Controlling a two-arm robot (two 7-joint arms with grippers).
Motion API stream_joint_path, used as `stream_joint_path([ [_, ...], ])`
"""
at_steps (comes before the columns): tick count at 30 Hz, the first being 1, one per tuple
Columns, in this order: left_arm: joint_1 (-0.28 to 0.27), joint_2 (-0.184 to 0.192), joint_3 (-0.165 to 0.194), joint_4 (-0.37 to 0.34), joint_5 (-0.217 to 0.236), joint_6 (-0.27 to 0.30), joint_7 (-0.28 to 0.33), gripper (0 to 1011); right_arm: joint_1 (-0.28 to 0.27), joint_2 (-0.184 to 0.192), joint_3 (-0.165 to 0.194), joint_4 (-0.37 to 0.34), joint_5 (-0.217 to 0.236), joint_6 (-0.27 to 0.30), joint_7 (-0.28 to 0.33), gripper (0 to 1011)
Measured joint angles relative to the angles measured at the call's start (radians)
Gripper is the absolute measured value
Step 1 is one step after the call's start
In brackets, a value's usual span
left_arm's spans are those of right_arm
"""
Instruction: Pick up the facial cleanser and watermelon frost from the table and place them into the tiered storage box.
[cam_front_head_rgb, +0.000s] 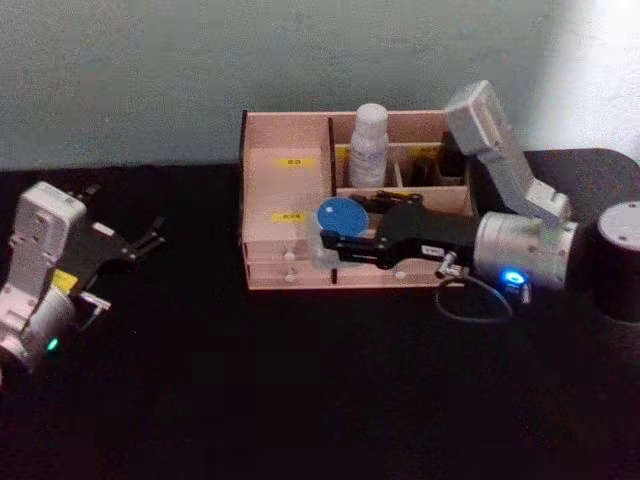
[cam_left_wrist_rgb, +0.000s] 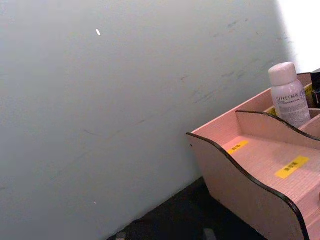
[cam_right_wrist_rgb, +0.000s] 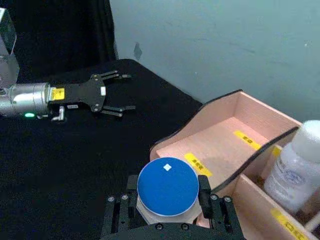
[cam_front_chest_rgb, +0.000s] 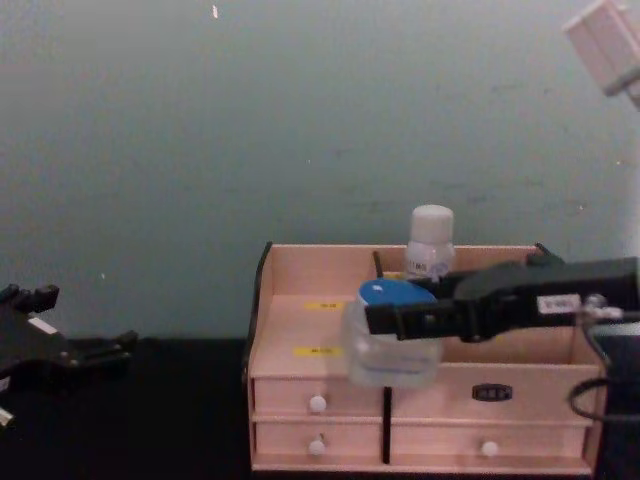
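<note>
The watermelon frost, a clear jar with a blue lid, is held off the table with my right gripper shut on its sides. It hangs just in front of the low front step of the tiered storage box, in line with the middle divider. From the chest view the jar sits level with that step, above the drawers. The facial cleanser, a white bottle, stands upright in a back compartment. My left gripper rests open at the table's left, far from the box.
The black table stretches wide in front of the box. A grey wall stands close behind it. A cable loops from my right wrist near the box's front right corner. Small dark items sit in the right back compartments.
</note>
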Motion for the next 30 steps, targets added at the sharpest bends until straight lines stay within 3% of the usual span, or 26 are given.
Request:
stream_joint_path([
  [14,0.0,0.0,0.0,0.0,0.0,0.0,0.0,1001,0.133,-0.091,-0.06,0.155,-0.025,-0.005,0.032,723],
  [30,0.0,0.0,0.0,0.0,0.0,0.0,0.0,1001,0.228,-0.199,-0.081,0.346,-0.068,-0.04,0.028,723],
])
